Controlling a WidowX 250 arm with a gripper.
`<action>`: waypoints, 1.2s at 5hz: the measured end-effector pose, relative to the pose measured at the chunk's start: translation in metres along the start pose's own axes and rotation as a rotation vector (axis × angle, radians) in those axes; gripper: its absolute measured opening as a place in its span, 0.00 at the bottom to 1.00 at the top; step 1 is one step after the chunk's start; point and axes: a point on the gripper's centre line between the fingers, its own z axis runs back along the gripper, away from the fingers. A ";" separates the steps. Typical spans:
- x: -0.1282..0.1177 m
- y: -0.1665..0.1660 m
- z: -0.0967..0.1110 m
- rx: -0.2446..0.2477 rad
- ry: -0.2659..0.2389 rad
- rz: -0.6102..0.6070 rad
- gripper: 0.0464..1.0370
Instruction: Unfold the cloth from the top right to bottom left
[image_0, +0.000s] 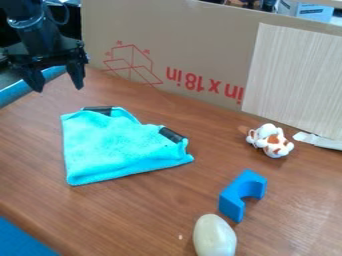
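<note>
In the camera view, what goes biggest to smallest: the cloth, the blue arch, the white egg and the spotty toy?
1. Turquoise cloth
2. Blue arch and white egg: too alike to rank
3. Spotty toy

Brown wood-grain table (120, 212) is running near to far, w/ soft light shining on its near R side. Tan cardboard wall (207, 45) w/ red print is standing along the far side; pale streaky board (294, 75) is covering its R part. Blue-&-white box (306, 11) is sitting behind, far R. Blue surface (20, 242) is showing near L.
</note>
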 end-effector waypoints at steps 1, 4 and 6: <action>-0.005 0.000 -0.008 0.002 0.028 0.007 0.96; -0.045 -0.084 -0.041 0.015 0.107 0.075 0.96; -0.047 -0.143 -0.043 0.008 0.088 0.157 0.96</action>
